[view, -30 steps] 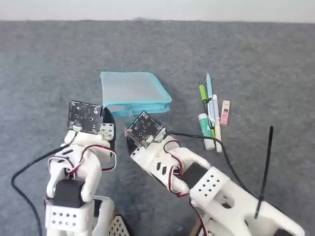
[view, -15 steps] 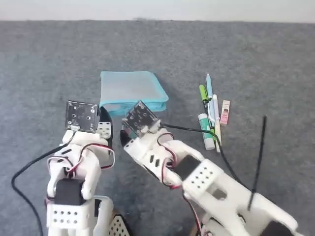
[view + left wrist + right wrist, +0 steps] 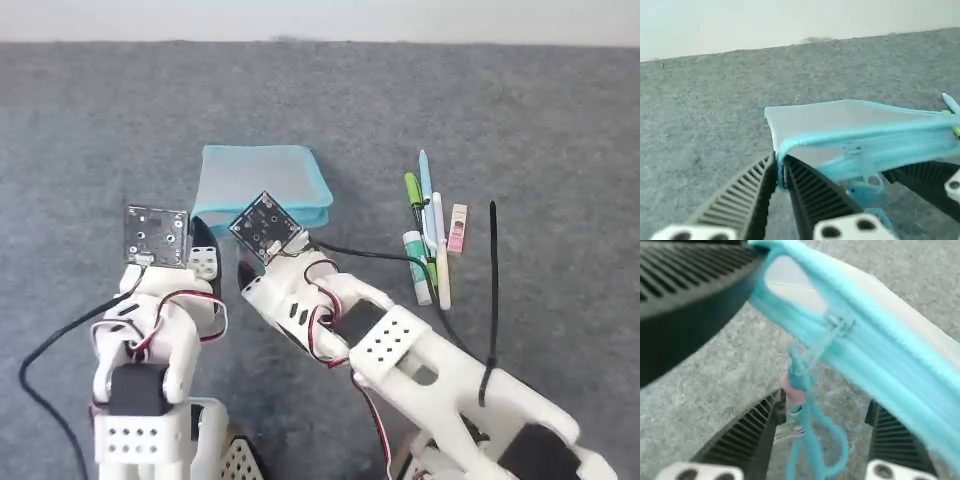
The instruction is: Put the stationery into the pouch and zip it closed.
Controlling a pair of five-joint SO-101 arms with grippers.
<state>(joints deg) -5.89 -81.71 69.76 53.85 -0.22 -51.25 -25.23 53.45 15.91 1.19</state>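
The teal pouch (image 3: 262, 178) is at the table's middle, its zipper edge toward the arms and held up off the table. My left gripper (image 3: 780, 170) is shut on the front left corner of the pouch (image 3: 840, 125). My right gripper (image 3: 820, 440) is open, and the zipper pull's teal cord with a pink bead (image 3: 796, 390) hangs between its fingers. The zipper slider (image 3: 856, 150) sits partway along the edge. The stationery lies in a row to the right: a green pen (image 3: 414, 195), a blue pen (image 3: 426, 180), a white pen (image 3: 441, 255), a glue stick (image 3: 418, 268) and a pink eraser (image 3: 457, 228).
Grey carpet (image 3: 540, 120) covers the table, with a pale wall along the far edge. The right arm's black cable (image 3: 380, 262) runs over the carpet toward the glue stick. The left arm's black finger (image 3: 690, 285) stands close beside the right gripper.
Both arms have shifted left, the right arm swinging furthest. The pouch has slid a little left with them and its front edge looks more bunched.
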